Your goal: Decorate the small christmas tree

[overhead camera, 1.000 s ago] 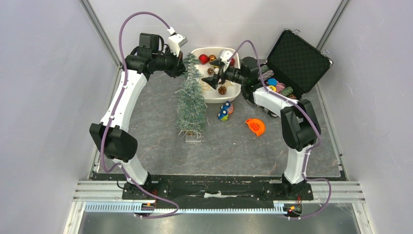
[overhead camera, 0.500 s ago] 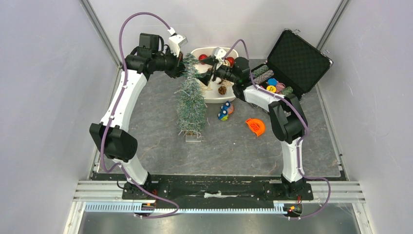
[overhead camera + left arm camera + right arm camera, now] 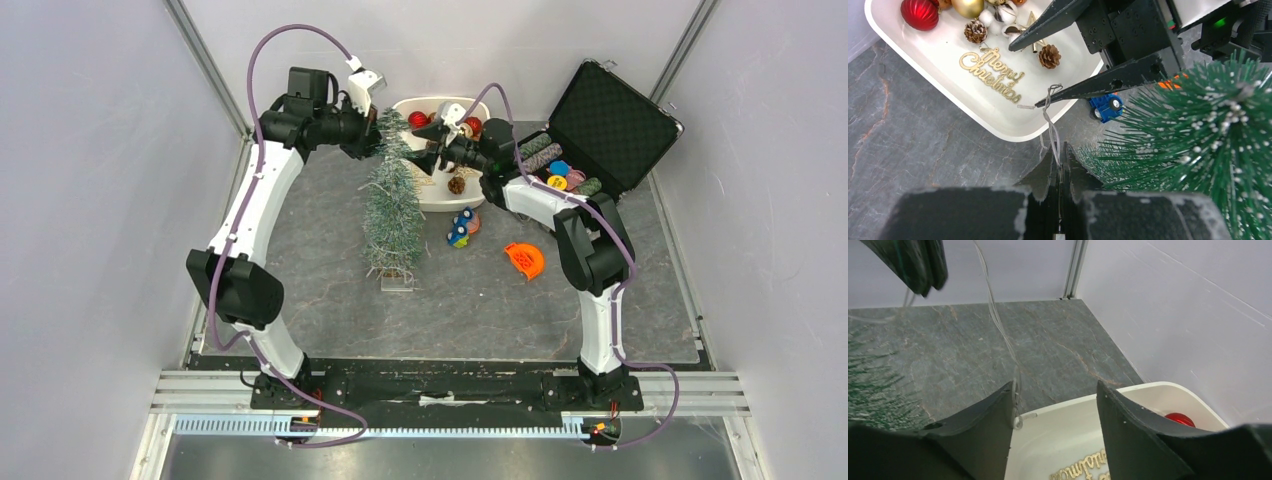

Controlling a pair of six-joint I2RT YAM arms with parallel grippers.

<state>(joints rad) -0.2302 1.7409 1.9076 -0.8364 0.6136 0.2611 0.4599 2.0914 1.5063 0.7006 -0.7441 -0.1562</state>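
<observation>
The small christmas tree (image 3: pixel 392 210) stands upright on the grey table; its frosted green branches fill the right of the left wrist view (image 3: pixel 1208 140). My left gripper (image 3: pixel 378 140) is beside the tree's top, shut on a thin clear string (image 3: pixel 1052 130) that runs up from its jaws (image 3: pixel 1060 150). The string's loop hangs on the lower finger of my right gripper (image 3: pixel 1024 76). My right gripper (image 3: pixel 425 145) is open over the near-left rim of the white tray (image 3: pixel 440 207). In the right wrist view the string (image 3: pixel 998 325) rests against the left finger, with the jaws (image 3: pixel 1055 385) wide apart.
The white tray (image 3: pixel 1013 135) holds a red ball (image 3: pixel 919 12), pine cones (image 3: pixel 1049 56) and a gold "Merry Christmas" sign (image 3: pixel 993 75). A blue toy car (image 3: pixel 460 232) and an orange piece (image 3: pixel 525 260) lie right of the tree. An open black case (image 3: pixel 610 120) stands at the back right.
My right gripper has moved slightly left, still near the tree top and the left gripper. The left arm and tree have stayed put.
</observation>
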